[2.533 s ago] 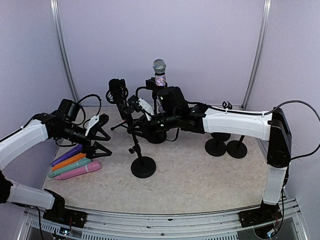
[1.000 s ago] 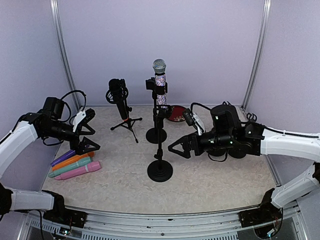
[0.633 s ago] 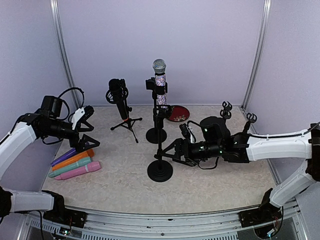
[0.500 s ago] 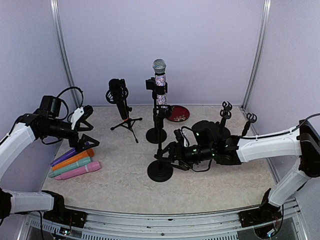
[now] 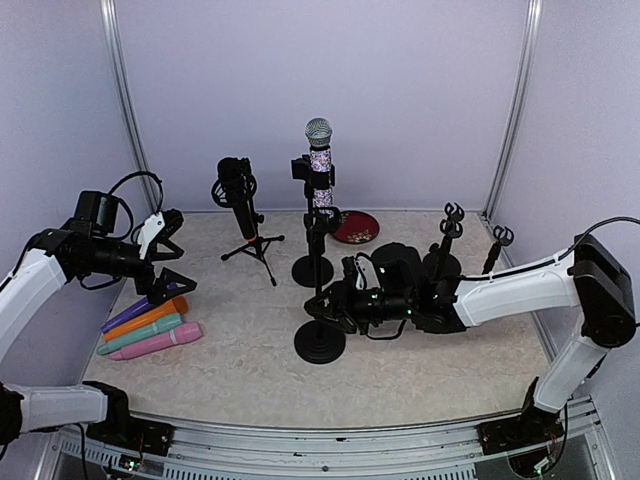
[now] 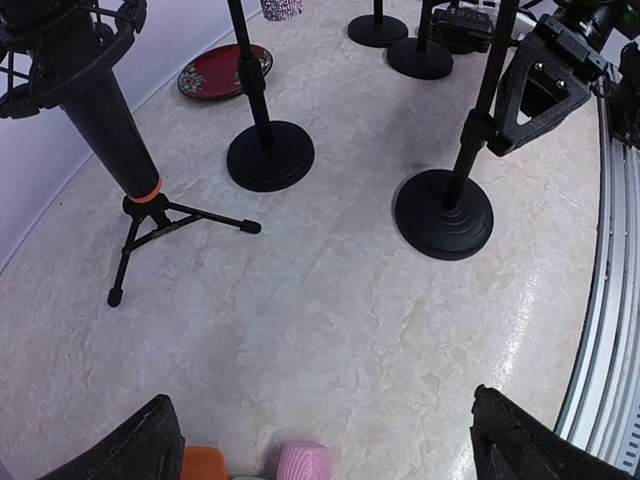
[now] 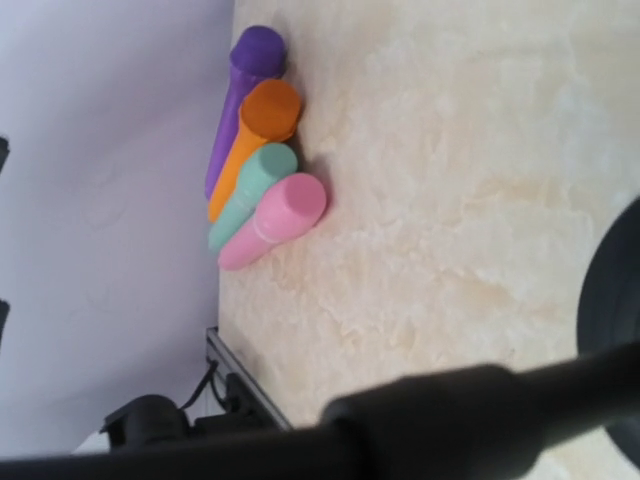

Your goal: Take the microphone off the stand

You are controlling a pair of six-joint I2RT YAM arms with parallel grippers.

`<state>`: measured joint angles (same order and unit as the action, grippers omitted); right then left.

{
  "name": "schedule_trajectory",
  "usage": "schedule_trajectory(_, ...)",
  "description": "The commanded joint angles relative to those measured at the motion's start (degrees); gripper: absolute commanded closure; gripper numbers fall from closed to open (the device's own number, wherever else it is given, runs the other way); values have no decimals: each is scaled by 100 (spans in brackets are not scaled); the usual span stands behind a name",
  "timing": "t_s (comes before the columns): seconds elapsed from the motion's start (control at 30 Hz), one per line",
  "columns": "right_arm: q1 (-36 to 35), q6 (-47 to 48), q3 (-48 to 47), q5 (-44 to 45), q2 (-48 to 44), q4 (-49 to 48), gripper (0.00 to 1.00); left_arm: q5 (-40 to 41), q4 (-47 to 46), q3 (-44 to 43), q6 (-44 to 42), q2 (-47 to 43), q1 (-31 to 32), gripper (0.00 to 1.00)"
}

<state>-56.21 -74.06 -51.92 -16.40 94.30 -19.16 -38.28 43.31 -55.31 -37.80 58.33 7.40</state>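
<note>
The microphone (image 5: 318, 150), silver-headed with a patterned body, stands upright in the clip of its black stand (image 5: 312, 270) at the back centre; its lower end shows in the left wrist view (image 6: 280, 8). My right gripper (image 5: 325, 305) is low at the pole of a nearer empty stand (image 5: 320, 342), jaws apart at the pole. In the right wrist view that pole (image 7: 450, 420) lies blurred across the bottom and the fingers do not show. My left gripper (image 5: 168, 258) is open and empty at the left, above the table (image 6: 330, 450).
A black microphone on a tripod (image 5: 237, 195) stands at the back left. Several coloured microphones (image 5: 150, 328) lie at the left. A red plate (image 5: 355, 227) lies at the back. Three more empty stands (image 5: 445, 240) are at the right.
The empty stand stands further right than 2.5 s ago. In the last second my right gripper has moved left from the right side to its pole. My left gripper has drifted slightly left.
</note>
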Motion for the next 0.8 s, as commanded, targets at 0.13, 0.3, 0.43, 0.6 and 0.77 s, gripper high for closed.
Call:
schedule_trajectory(0.13, 126, -246, 196, 313, -139, -303, 81, 24, -15, 56, -45, -103, -57, 3)
schedule_trajectory(0.3, 296, 77, 194, 345, -395, 119, 100, -8, -42, -7, -26, -63, -53, 3)
schedule_trajectory(0.43, 512, 546, 88, 120, -604, 773, 100, -20, -35, -74, -8, -12, -48, 3)
schedule_trajectory(0.6, 983, 1015, 225, -507, -842, 1338, 100, -21, -63, -98, -12, 50, -51, 3)
schedule_trajectory(0.77, 1445, 1319, 561, -973, -1017, 1805, 100, -73, -131, -24, 30, 82, -46, 3)
